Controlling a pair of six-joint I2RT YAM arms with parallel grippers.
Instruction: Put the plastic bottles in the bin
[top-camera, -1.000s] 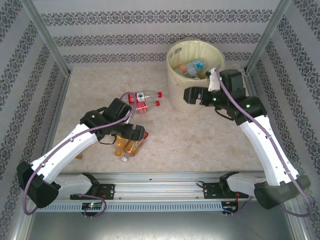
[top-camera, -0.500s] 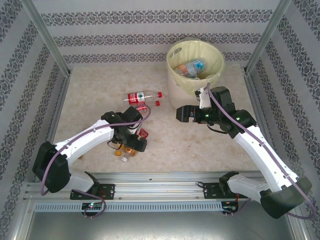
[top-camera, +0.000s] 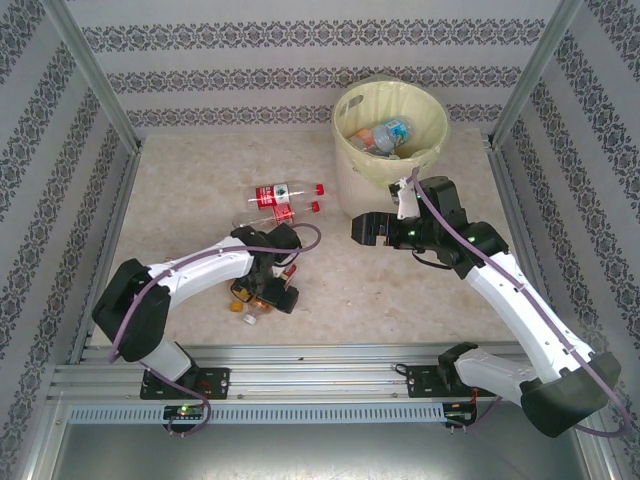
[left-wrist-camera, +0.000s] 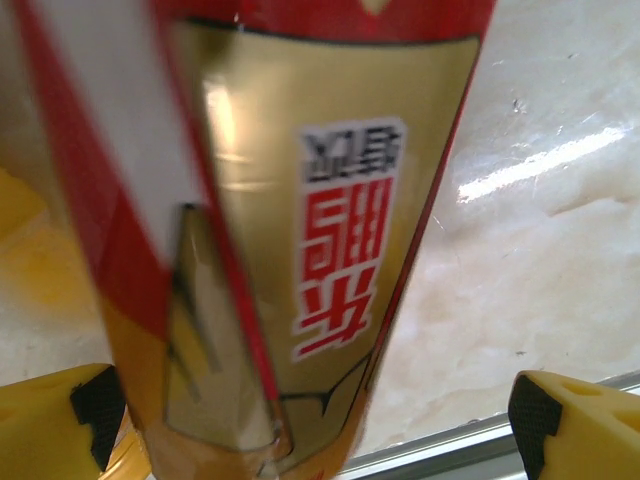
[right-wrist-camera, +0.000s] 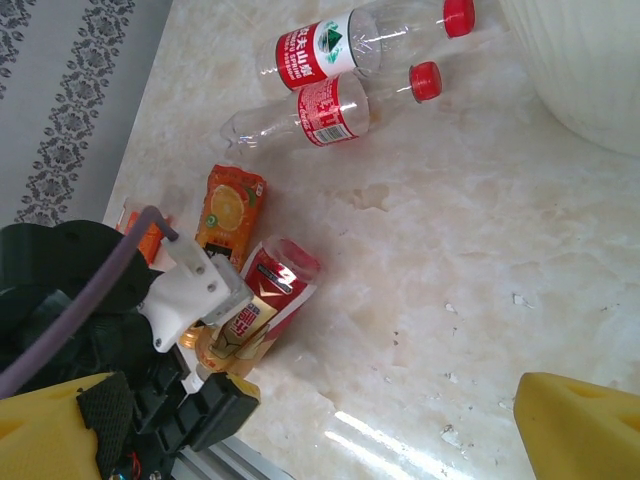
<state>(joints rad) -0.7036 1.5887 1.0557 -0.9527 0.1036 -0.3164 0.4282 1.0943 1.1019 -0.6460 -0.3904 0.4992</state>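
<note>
Plastic bottles (top-camera: 385, 135) lie in the bin (top-camera: 350, 185); left fingers (left-wrist-camera: 50, 425) wide around a gold-labelled bottle (left-wrist-camera: 300, 250), right fingers (right-wrist-camera: 580, 425) wide.

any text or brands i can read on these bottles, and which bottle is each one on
Gold-and-red bottle, left wrist view: big red Chinese characters on a white patch, smaller dark ones above, upside down but sharp.
Upper red-labelled bottle: white print and a green emblem, too small.
Lower red-labelled bottle: white print, too small.
Orange-labelled bottle: fruit picture, no legible words.
</note>
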